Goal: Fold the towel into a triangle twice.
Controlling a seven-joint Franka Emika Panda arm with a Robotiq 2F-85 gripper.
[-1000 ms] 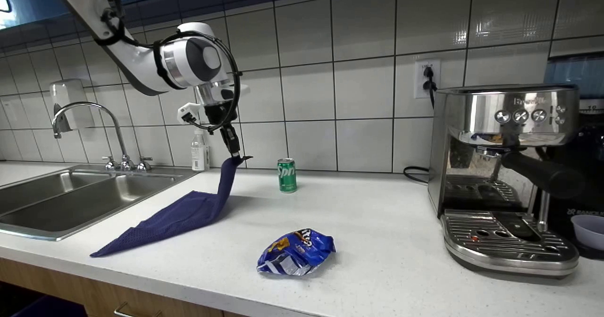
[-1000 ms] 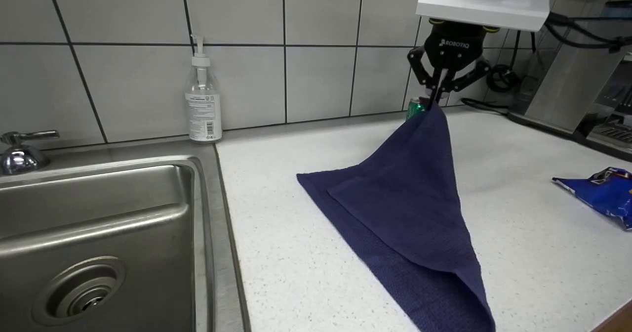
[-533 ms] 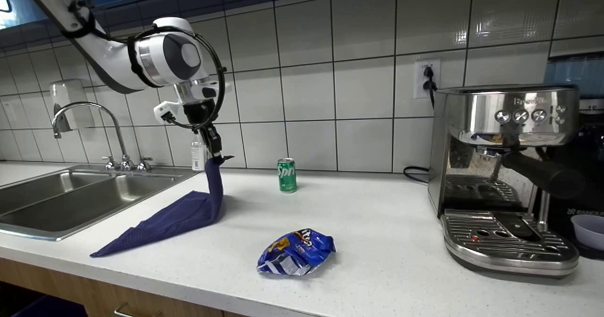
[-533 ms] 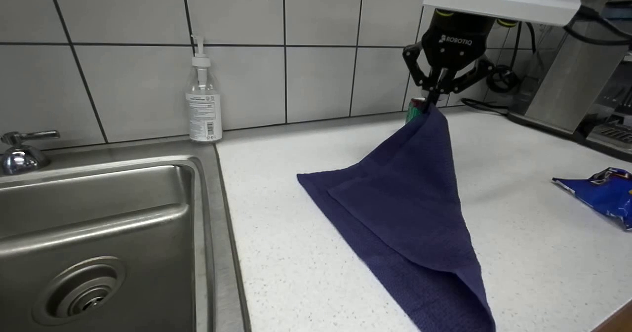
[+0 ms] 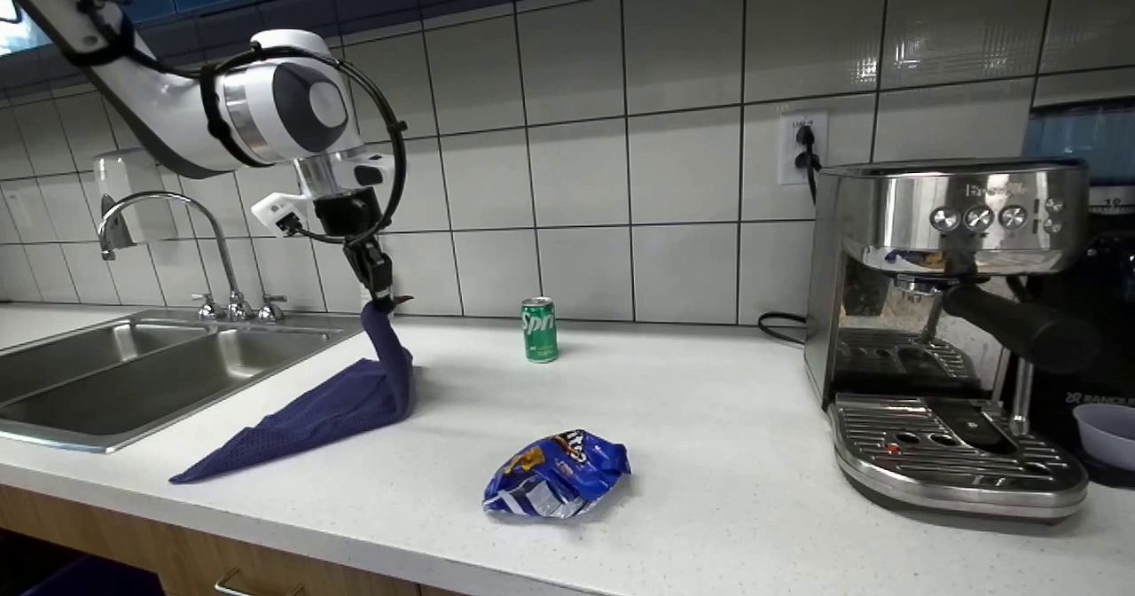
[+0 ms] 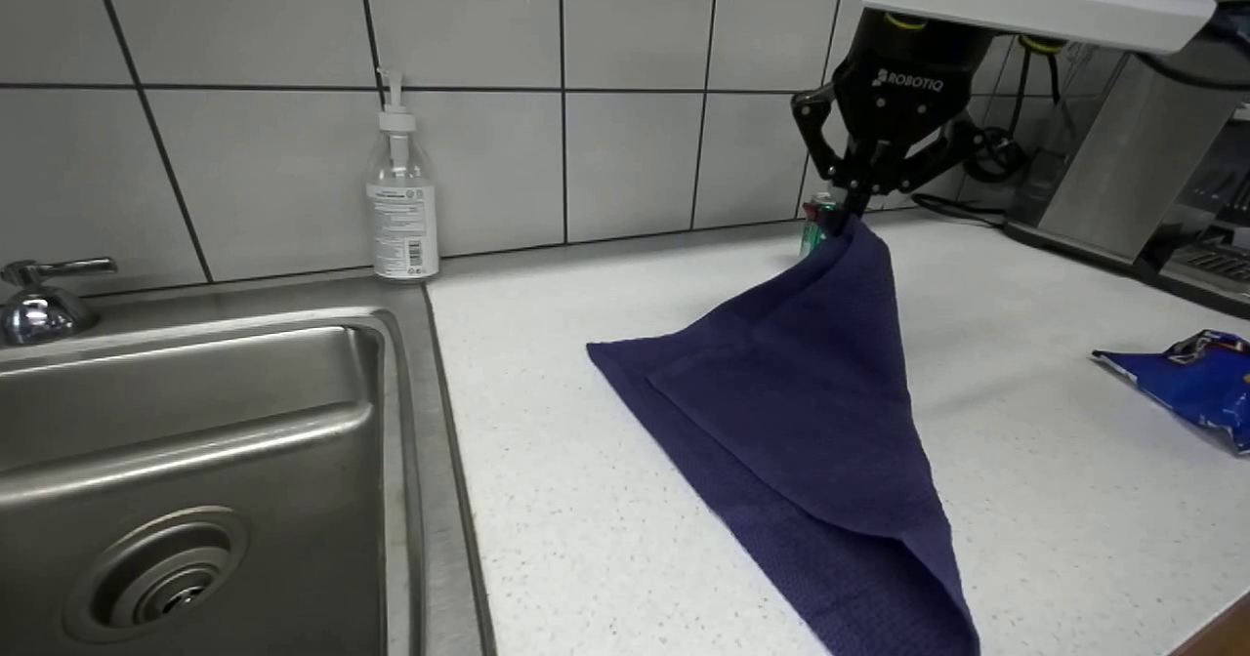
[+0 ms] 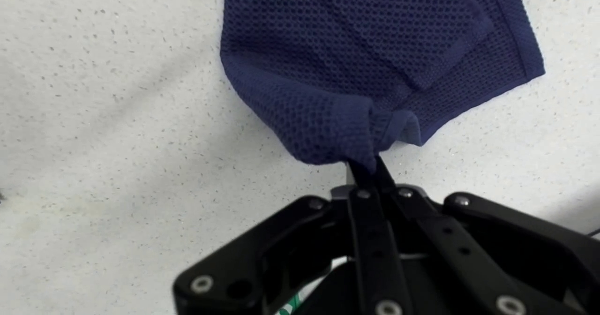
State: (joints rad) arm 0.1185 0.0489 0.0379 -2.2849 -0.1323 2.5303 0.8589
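The black 2-fingered Robotiq gripper point(image 7: 373, 170) was closed almost completely, pinching a bunched, raised end of the thin dark navy-blue cloth towel point(image 6: 801, 402). The rest of the towel lay on the white speckled countertop point(image 6: 537, 461).

The coming move turned, I judged, on the line from gripper to resting cloth. In an exterior view the towel's long axis ran from beneath the gripper to a tapered point near the countertop's front edge, so its bulk lay frontward and toward the stainless-steel sink point(image 5: 328, 321), which it did not touch. The lifted strip bowed, its bend bulging away from the sink. At least 2 layers showed, so this was probably the 2nd fold. A low, sinkward carry over the bend seemed best; a high pull might drag the layers apart. Which edge the raised end should meet was unclear.
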